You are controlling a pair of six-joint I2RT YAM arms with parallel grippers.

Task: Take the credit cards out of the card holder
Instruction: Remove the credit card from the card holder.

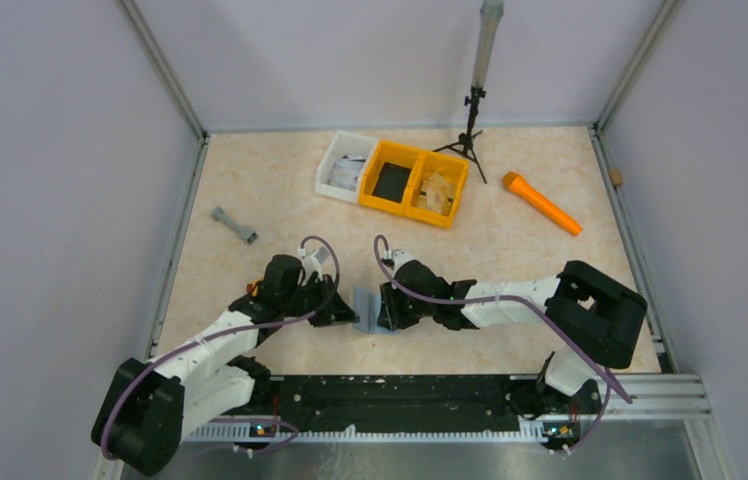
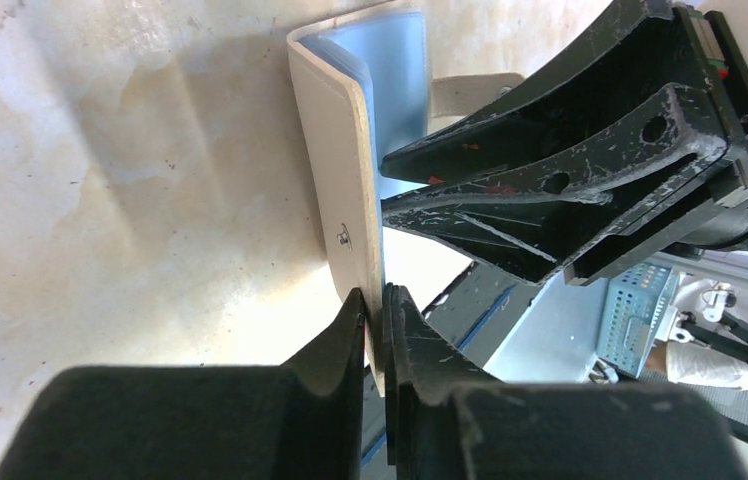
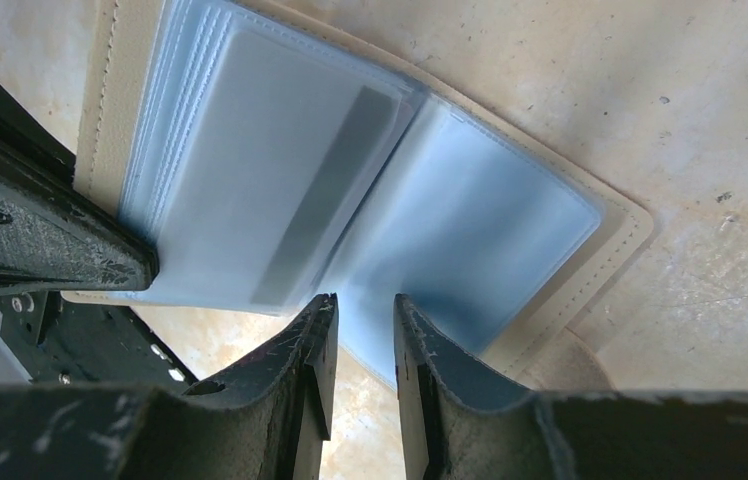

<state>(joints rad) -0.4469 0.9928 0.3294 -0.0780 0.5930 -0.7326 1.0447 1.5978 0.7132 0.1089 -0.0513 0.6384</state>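
Note:
The card holder point(image 1: 368, 310) stands open on the table between my two grippers, tan outside and blue-grey clear sleeves inside. My left gripper point(image 2: 376, 297) is shut on the lower edge of its tan cover point(image 2: 335, 170). In the right wrist view the holder point(image 3: 510, 230) lies spread open, and a credit card point(image 3: 250, 160) with a grey stripe shows inside the left sleeve. My right gripper point(image 3: 365, 308) is at the bottom edge of the sleeves near the fold. Its jaws stand a narrow gap apart and pinch nothing. The left gripper's finger point(image 3: 40, 240) presses the left cover.
At the back stand a white bin point(image 1: 343, 165) and two joined yellow bins point(image 1: 415, 180). A tripod point(image 1: 470, 125) stands behind them. An orange tool point(image 1: 542, 203) lies back right, a grey dumbbell-shaped piece point(image 1: 234, 226) back left. The black base rail point(image 1: 400, 400) runs along the near edge.

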